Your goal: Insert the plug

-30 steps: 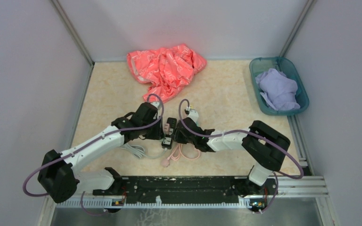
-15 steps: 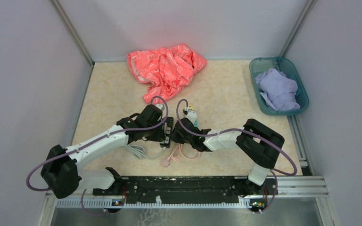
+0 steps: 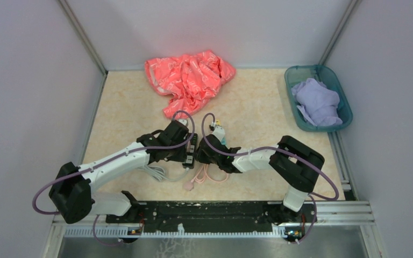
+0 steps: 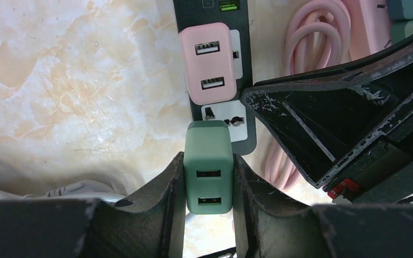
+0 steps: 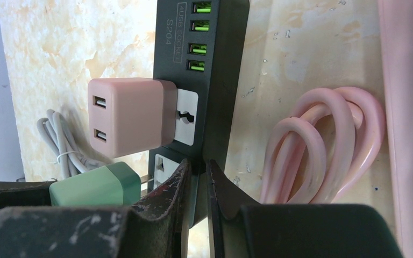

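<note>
Left wrist view: a green two-port charger plug is clamped by the left gripper, its prongs at a socket of the black plastic power strip, just beside a pink charger block. That strip is touched by the right gripper.

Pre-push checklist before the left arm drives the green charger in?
1. Left hand grip on green charger: ok, pinched squarely.
2. Right hand bracing black power strip: ok, pressed against its edge.
3. Free socket beside pink charger: ok, unoccupied.
4. Charger lined up with that socket: ok from the left wrist view.
5. Charger seated: not ok, gap and bare prong visible.
6. Pink cable out of the path: ok, coiled beside the strip.
</note>
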`<state>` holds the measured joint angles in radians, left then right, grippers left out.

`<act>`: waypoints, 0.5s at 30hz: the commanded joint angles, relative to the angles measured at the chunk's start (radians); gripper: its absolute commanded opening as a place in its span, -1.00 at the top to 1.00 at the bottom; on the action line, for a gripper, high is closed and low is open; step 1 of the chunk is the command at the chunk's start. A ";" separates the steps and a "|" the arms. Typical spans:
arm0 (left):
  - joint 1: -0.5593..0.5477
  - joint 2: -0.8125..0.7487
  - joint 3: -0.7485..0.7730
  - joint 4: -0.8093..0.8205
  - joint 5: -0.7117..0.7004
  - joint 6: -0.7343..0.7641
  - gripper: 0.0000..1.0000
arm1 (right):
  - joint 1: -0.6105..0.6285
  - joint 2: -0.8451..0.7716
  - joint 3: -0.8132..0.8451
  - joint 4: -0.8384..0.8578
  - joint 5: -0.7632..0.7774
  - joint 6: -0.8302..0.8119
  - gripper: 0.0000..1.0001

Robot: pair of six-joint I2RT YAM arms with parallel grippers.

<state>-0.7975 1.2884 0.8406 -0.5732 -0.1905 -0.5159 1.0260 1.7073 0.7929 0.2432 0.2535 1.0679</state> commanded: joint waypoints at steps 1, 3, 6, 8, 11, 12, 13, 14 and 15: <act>-0.012 0.019 0.029 0.023 -0.015 -0.008 1.00 | 0.011 0.013 -0.010 0.005 0.023 0.003 0.72; -0.015 0.028 0.029 0.027 -0.013 -0.011 1.00 | 0.011 0.012 -0.011 0.005 0.021 0.003 0.72; -0.021 0.037 0.026 0.033 -0.016 -0.010 1.00 | 0.011 0.012 -0.011 0.007 0.020 0.003 0.72; -0.024 0.044 0.024 0.034 -0.024 -0.010 1.00 | 0.012 0.012 -0.011 0.007 0.021 0.003 0.73; -0.031 0.055 0.021 0.032 -0.032 -0.012 1.00 | 0.011 0.012 -0.011 0.007 0.020 0.003 0.73; -0.033 0.058 0.020 0.031 -0.034 -0.014 1.00 | 0.012 0.012 -0.011 0.007 0.017 0.003 0.73; -0.038 0.063 0.020 0.029 -0.039 -0.018 1.00 | 0.011 0.012 -0.012 0.007 0.017 0.004 0.73; -0.044 0.066 0.020 0.027 -0.045 -0.023 1.00 | 0.011 0.011 -0.012 0.007 0.018 0.003 0.74; -0.049 0.070 0.020 0.024 -0.051 -0.027 1.00 | 0.011 0.012 -0.012 0.008 0.016 0.004 0.73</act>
<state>-0.8242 1.3334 0.8471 -0.5442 -0.2234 -0.5243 1.0260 1.7073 0.7921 0.2451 0.2539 1.0687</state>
